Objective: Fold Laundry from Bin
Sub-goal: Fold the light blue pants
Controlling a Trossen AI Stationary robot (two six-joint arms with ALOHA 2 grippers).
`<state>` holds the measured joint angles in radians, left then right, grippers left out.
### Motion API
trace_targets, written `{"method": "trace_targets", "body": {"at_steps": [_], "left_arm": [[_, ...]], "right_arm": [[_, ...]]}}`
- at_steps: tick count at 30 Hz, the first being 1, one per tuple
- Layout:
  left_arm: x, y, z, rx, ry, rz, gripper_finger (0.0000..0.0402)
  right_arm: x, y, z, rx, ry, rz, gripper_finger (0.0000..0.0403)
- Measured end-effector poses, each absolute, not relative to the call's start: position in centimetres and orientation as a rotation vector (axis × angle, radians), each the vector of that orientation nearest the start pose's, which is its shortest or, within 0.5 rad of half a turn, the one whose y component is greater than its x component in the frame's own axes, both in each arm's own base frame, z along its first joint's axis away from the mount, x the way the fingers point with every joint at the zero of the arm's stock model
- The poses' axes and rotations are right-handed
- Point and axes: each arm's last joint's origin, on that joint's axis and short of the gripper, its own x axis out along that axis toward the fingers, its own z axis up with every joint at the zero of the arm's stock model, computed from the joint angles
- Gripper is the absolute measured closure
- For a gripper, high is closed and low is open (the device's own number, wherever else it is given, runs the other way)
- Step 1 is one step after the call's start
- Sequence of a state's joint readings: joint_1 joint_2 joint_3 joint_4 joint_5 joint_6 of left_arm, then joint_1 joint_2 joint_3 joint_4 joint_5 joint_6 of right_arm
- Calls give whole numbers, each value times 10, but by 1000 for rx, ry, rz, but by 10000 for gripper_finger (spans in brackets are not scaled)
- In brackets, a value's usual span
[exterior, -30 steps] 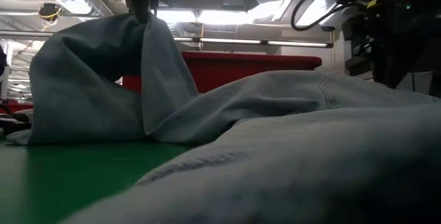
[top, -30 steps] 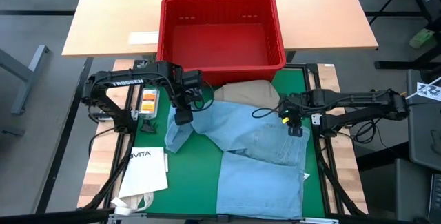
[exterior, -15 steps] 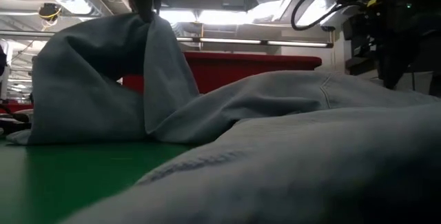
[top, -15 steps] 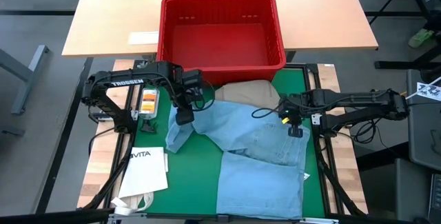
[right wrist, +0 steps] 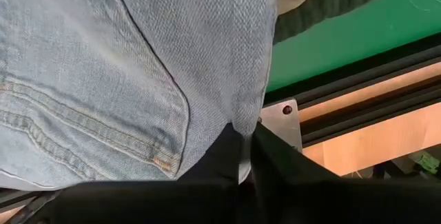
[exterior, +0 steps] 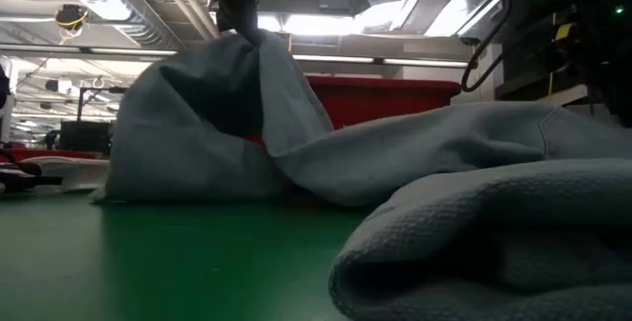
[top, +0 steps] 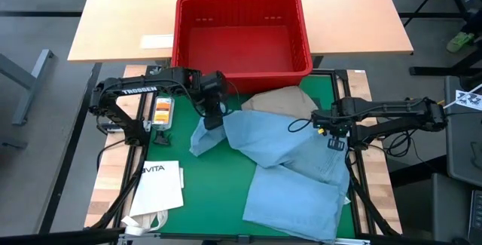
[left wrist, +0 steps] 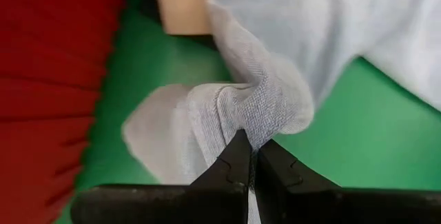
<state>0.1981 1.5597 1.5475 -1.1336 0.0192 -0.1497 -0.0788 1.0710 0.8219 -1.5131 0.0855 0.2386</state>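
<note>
Two claws pinched one pair of light blue jeans (top: 290, 173) on the green mat (top: 215, 192).
Left claw (top: 213, 118) and right claw (top: 336, 142) each clenched denim; one red bin (top: 242, 34) stood behind, one khaki garment (top: 280, 99) beside it.

left arm (top: 143, 94): black, angular links, white "TROSSEN" lettering on upper link, black cable looped at wrist | right arm (top: 392, 113): black, slim links, loose black cables, small yellow tag near wrist | left gripper (left wrist: 249, 156): two matte black fingers, notched inner edges | right gripper (right wrist: 242, 156): same black fingers
</note>
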Motion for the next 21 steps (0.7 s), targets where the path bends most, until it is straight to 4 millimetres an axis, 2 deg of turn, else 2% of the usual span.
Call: {"method": "trace_targets", "body": {"at_steps": [8, 15, 21], "left_arm": [[301, 66, 331, -132, 1086, 431, 394], [300, 70, 311, -27, 1115, 531, 346], [298, 79, 310, -25, 1103, 639, 306]], "right_arm": [[127, -13, 238, 166, 1739, -330, 368], [128, -13, 238, 166, 1730, -330, 364], [128, -13, 238, 166, 1722, -330, 331]]}}
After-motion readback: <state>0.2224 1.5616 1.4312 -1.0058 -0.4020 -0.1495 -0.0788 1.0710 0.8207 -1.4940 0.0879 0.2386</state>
